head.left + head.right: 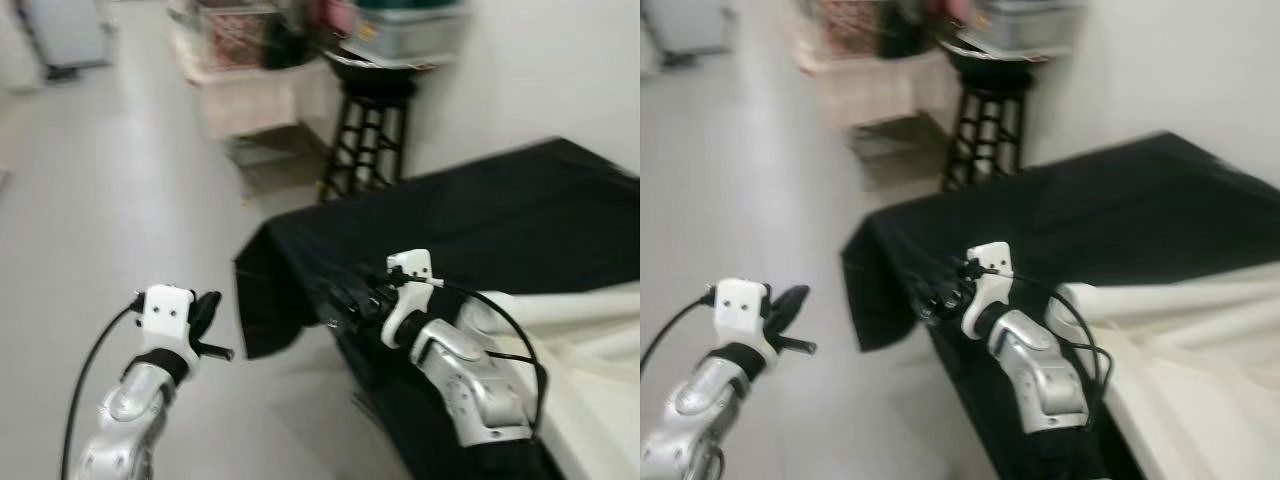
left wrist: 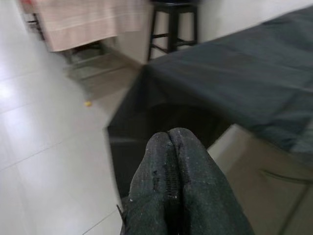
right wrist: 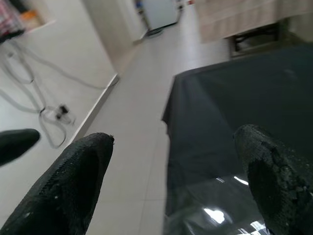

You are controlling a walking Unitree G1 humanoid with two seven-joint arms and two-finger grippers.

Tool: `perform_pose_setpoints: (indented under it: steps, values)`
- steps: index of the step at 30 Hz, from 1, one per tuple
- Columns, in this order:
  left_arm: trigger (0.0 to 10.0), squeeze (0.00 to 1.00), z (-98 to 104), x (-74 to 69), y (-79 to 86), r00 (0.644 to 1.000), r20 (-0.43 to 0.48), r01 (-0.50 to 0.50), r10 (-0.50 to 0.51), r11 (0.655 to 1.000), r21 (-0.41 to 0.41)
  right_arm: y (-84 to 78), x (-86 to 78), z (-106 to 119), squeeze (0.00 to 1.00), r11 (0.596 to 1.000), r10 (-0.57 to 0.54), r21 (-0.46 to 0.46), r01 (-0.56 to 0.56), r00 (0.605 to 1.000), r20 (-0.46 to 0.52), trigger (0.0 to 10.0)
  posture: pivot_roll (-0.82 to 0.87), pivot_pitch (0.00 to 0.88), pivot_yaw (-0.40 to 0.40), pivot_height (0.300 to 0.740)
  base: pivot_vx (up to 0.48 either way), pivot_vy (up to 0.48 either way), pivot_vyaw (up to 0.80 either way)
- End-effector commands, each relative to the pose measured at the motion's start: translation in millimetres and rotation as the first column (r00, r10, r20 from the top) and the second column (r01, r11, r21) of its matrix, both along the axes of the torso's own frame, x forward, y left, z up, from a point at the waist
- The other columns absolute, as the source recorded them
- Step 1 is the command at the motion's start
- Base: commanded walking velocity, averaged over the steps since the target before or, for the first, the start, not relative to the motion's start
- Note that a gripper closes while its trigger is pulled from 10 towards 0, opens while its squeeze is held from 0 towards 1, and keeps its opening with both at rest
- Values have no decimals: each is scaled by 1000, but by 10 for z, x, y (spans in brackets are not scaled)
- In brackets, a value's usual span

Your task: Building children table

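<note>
The cream-white table parts [image 1: 590, 330], smooth and rounded, lie nearest at the robot's right on the black cloth [image 1: 480, 220], where the right gripper [image 3: 171, 191] hovers wide open and empty, the left gripper [image 2: 168, 142] pressed closed, empty, over grey floor [image 1: 110, 200], a black stool [image 1: 368, 140] beyond.

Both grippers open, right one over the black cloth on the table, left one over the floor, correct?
Not quite. The left gripper is shut, fingers pressed together in the left wrist view. The right gripper is open over the black cloth; the left hangs over the pale floor.

No legible txt or labels
</note>
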State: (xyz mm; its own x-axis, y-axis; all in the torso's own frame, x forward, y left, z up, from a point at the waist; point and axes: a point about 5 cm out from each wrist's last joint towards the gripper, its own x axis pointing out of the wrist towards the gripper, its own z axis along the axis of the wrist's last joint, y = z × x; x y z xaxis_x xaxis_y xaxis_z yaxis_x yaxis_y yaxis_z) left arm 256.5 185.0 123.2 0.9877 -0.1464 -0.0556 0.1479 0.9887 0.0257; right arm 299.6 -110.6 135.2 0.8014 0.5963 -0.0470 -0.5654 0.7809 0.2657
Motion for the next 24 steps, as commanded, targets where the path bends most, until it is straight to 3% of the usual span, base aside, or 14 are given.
perform_pose_setpoints:
  steps: [1, 24]
  values:
    - [10000, 0, -23, 0, 20, 1000, -18, -2, 2, 1000, 18, 1, -9, -4, 0, 1000, 6, 7, -6, 1000, -7, 10000, -37, 77, -23, 740, 0, 0, -800]
    - [10000, 0, -29, 10, 28, 1000, -23, -1, 1, 1000, 21, 8, -10, -2, 0, 1000, 15, 16, -14, 1000, -12, 10000, -34, 79, -20, 740, 0, 0, -800]
